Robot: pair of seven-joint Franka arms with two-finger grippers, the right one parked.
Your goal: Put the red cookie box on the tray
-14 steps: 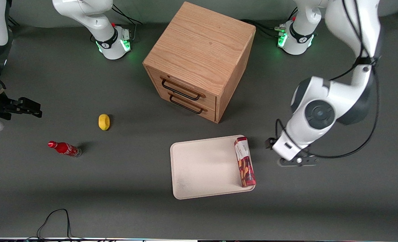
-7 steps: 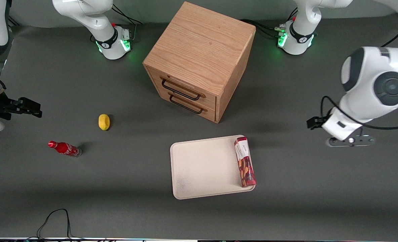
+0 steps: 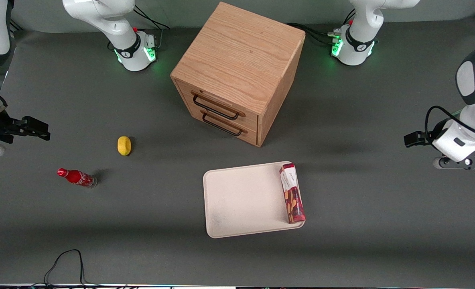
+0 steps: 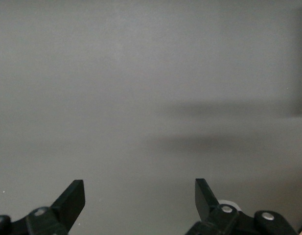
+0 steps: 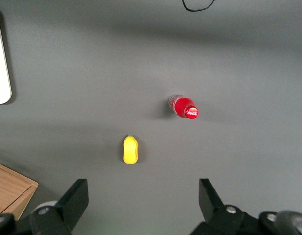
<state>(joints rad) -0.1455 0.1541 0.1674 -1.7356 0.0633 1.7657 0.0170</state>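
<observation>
Wooden drawer cabinet (image 3: 237, 72) mid-table. Yellow lemon (image 3: 124, 145) and red soda bottle (image 3: 77, 177) toward parked arm's end; bottle nearer the front camera.

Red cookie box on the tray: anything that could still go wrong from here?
The red cookie box lies along the tray edge nearest the working arm, its near end over the rim, so a nudge might tip it off. The gripper, jaws open, hangs over bare table toward the working arm's end, so contact seems unlikely.

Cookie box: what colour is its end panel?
White, on the dark-red cookie box; front view shows it best.
</observation>
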